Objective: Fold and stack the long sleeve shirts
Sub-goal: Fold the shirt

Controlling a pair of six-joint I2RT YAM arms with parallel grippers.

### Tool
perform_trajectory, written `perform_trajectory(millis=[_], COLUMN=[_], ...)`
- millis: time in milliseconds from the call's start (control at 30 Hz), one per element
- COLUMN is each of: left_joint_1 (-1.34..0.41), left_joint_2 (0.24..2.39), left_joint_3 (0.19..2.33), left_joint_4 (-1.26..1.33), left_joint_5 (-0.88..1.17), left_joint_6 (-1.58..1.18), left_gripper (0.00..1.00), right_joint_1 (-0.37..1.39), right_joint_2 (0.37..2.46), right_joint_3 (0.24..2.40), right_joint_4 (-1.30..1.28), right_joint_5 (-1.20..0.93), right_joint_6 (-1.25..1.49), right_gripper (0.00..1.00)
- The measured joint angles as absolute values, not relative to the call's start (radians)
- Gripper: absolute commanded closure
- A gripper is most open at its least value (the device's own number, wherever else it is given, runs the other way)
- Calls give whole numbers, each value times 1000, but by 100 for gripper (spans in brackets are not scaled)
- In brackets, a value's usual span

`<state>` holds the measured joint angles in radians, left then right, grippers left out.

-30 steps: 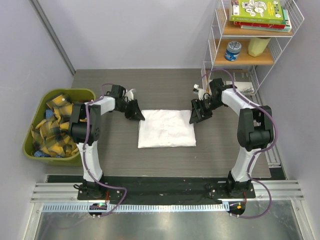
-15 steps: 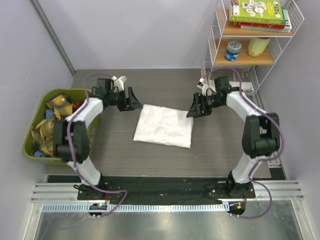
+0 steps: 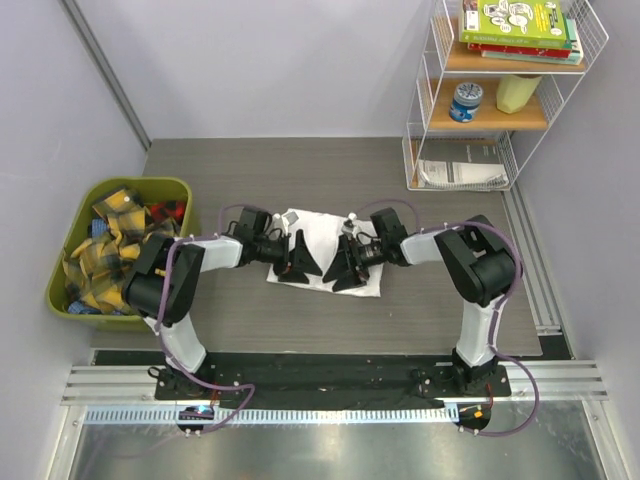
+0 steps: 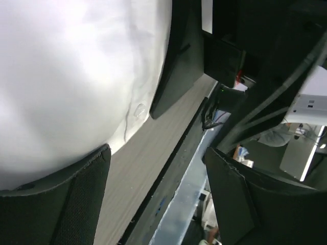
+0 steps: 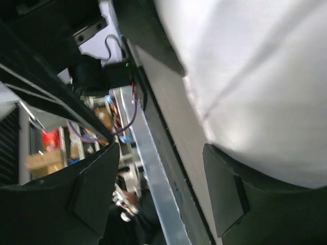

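Shirt (image 3: 318, 230): white, plain, folded into a faintly creased rectangle, flat at table (image 3: 450, 300) centre. Left tool (image 3: 298, 266) over its 8 o'clock edge, right tool (image 3: 344, 274) over 5 o'clock; both spread wide, gripping nothing.

Plain white shirt (image 3: 315, 222), no print at all, on a dark grey-brown wood-grain surface (image 3: 300, 170). The olive-green bin (image 3: 160, 185) at the left of the frame is full of yellow-and-black plaid cloths (image 3: 105, 250). Left arm (image 3: 180, 335) and right arm (image 3: 478, 330) are white and black with purple cables. Upper right has a white wire shelf (image 3: 495, 122) with tan boards and a lime-green book (image 3: 515, 20) on top.
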<state>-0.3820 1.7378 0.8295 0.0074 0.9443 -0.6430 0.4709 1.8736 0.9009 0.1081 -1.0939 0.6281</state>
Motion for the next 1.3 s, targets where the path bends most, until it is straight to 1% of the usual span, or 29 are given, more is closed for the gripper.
perform_trajectory(millis=[100,167,333,433,533,600,700,767,833,933,1000,1167,1233,1300], left_joint_1=[-352,-314,-234,-219,-215,-220,-244,-277,-303,-328,-332,-295,-265,-237], left_joint_2=[1801,1842,1879,1842,1763,1682,1575,1569,1614,1770,1885,2127,2173,2169], left_joint_3=[818,809,782,735,689,684,759,897,1028,1218,1293,1324,1319,1307], left_joint_4=[56,84,131,132,66,14,-36,-53,-44,2,22,56,69,91], left_joint_5=[958,1010,1097,1102,1100,1099,1086,1057,1029,993,972,876,880,879], left_joint_6=[-663,-678,-700,-686,-646,-627,-603,-582,-573,-586,-606,-691,-736,-761], left_gripper=[25,25,26,26,25,25,27,29,32,36,37,41,43,44], right_joint_1=[428,396,318,278,248,226,199,186,179,173,173,164,157,157], right_joint_2=[1957,1979,2016,2016,2016,2015,2011,2008,2010,2041,2093,2249,2306,2315], right_joint_3=[855,856,914,986,1095,1205,1350,1424,1470,1540,1590,1648,1672,1697], right_joint_4=[189,200,46,-224,-591,-839,-979,-980,-952,-880,-842,-788,-798,-813], right_joint_5=[-1103,-1153,-1227,-1231,-1190,-1158,-1135,-1118,-1102,-1079,-1066,-981,-982,-966], right_joint_6=[683,661,486,271,-10,-194,-281,-274,-247,-180,-148,-113,-95,-84], right_gripper=[29,30,30,31,31,31,33,34,35,37,39,44,46,46])
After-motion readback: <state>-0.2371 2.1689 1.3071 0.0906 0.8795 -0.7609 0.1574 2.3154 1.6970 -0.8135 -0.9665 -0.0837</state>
